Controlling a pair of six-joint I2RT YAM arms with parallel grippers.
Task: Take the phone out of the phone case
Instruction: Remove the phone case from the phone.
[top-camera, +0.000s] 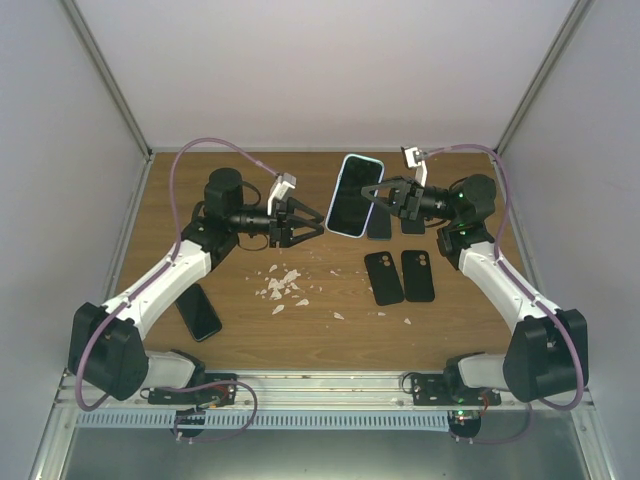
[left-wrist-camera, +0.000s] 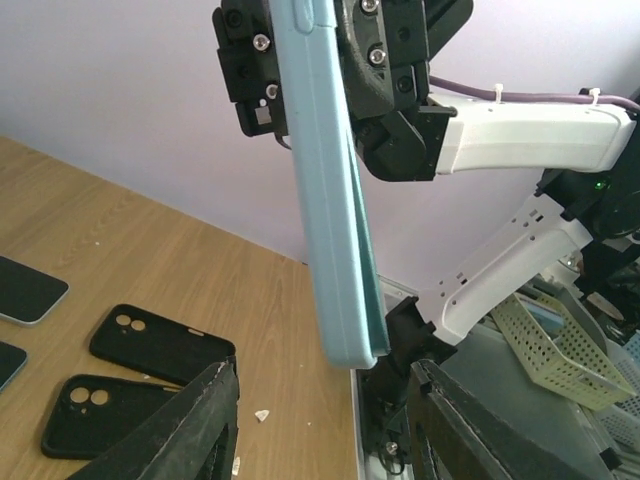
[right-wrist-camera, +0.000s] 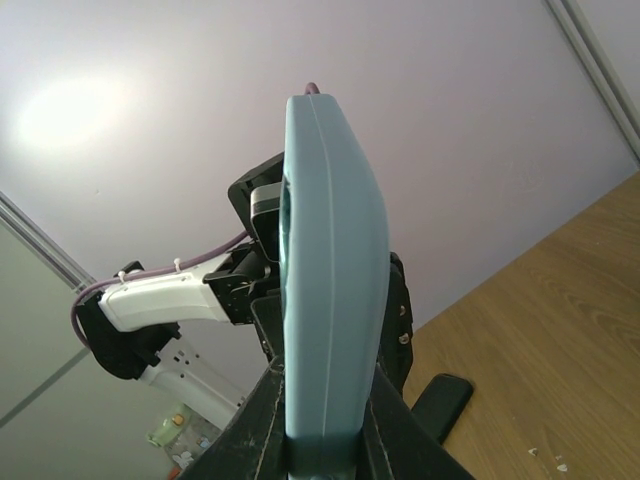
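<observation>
Clamped between the black fingers of the right gripper (right-wrist-camera: 325, 445) sits the light blue plastic phone case (right-wrist-camera: 330, 270), seen edge-on from the right wrist, with the black-screened phone (top-camera: 350, 198) seated inside it. From above, the cased handset is held off the brown wooden table (top-camera: 330, 335) towards the far middle, screen facing the overhead camera, gripped at its right long edge. Just left of it, the left gripper (top-camera: 306, 227) has its two dark fingers spread wide apart, gripping nothing. In the left wrist view the lower corner of the case hangs between and beyond those fingers, and no contact shows. The white-and-black right arm (top-camera: 497, 272) runs back to the near right, and the matching left arm (top-camera: 165, 282) to the near left. Under the right gripper a dark-screened slab with a pale rim (left-wrist-camera: 28, 290) lies flat on the wood. Nearer, right of centre, a matte black empty phone case (top-camera: 383, 277) lies back up, with a second black empty case (top-camera: 419, 275) parallel just beside it on the right. White crumbs (top-camera: 281, 286) are scattered near the middle, and a glossy black phone (top-camera: 199, 312) lies at the near left, close beside the left arm.
</observation>
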